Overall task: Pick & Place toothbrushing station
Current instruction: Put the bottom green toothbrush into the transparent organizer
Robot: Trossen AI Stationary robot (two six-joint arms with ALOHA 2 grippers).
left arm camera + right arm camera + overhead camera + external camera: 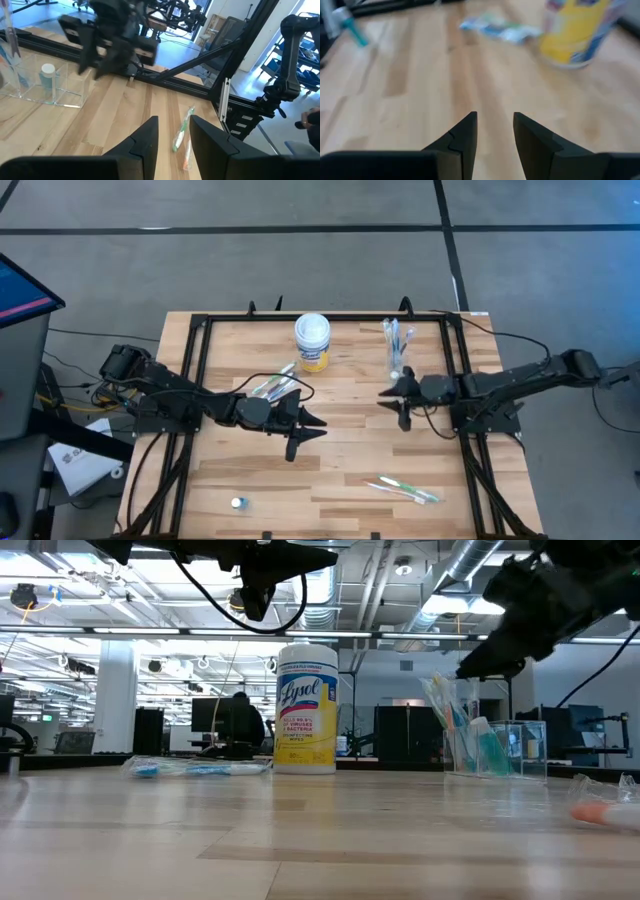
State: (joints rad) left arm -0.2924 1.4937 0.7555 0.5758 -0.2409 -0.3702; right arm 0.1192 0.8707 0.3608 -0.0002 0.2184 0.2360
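Though the clear plastic holder [396, 348] near the white-lidded, yellow-labelled wipes canister [312, 342] already has a few slim toothbrushes standing in it, much of the station is not yet gathered. In the left wrist view a small blue-and-white tube [47, 79] sits in a clear compartment of that holder. Just beside the canister, on the side away from the holder, a bundle of wrapped toothbrushes [271, 385] lies flat. Well apart from the canister, near the table's front edge, two more wrapped toothbrushes [402, 489] lie loose, and a small white-capped blue item [238, 503] sits alone.

The left gripper [305, 432] hovers past the bundle, jaws parted and empty. The right gripper [397, 402] hangs just beside the holder, jaws likewise apart, holding nothing. I judge the work roughly half done.
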